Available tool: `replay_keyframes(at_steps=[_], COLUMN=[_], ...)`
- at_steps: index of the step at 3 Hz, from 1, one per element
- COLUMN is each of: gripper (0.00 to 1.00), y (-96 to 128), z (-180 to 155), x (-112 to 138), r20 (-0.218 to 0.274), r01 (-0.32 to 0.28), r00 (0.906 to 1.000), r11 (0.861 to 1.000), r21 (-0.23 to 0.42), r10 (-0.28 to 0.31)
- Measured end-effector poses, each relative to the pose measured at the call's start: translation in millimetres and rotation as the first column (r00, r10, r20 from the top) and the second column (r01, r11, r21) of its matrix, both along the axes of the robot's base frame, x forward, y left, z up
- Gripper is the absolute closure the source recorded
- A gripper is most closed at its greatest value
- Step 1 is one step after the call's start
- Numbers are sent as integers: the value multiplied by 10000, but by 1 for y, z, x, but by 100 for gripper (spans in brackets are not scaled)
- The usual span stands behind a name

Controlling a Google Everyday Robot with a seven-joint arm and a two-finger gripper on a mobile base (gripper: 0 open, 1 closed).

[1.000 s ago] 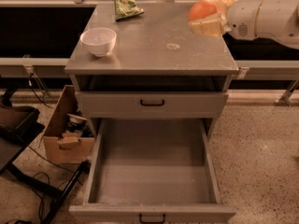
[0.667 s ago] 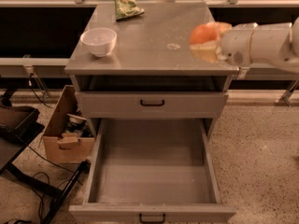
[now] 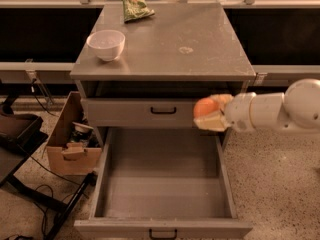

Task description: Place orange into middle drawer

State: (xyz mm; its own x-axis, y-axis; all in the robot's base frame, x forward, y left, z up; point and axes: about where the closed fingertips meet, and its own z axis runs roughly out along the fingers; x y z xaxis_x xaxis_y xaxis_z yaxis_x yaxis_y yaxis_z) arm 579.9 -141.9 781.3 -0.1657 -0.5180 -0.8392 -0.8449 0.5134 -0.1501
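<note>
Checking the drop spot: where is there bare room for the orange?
The middle drawer has a bare floor from wall to wall. The gripper, shut on the orange, hangs by its back right corner, before the upper drawer. The tabletop is free centre and right; bowl and bag crowd its left.

We take this for a robot lab: a bare steel table (image 3: 200,39) on a speckled floor (image 3: 280,199), loose cables (image 3: 39,190) and a cardboard box (image 3: 70,163) by its left edge, the gripper (image 3: 207,115) below its front-right corner clasping an orange (image 3: 204,107).
</note>
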Motion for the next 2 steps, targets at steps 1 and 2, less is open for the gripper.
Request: replay_keyframes(at_steps=[1, 2], gripper=[100, 100], y=[0, 3], z=[-89, -114], x=[-32, -44], r20=[-1513, -1852], r01=[1018, 1181], r00=[9838, 9762], r11=[9944, 9928], r21=[278, 193], r10=[-965, -1126])
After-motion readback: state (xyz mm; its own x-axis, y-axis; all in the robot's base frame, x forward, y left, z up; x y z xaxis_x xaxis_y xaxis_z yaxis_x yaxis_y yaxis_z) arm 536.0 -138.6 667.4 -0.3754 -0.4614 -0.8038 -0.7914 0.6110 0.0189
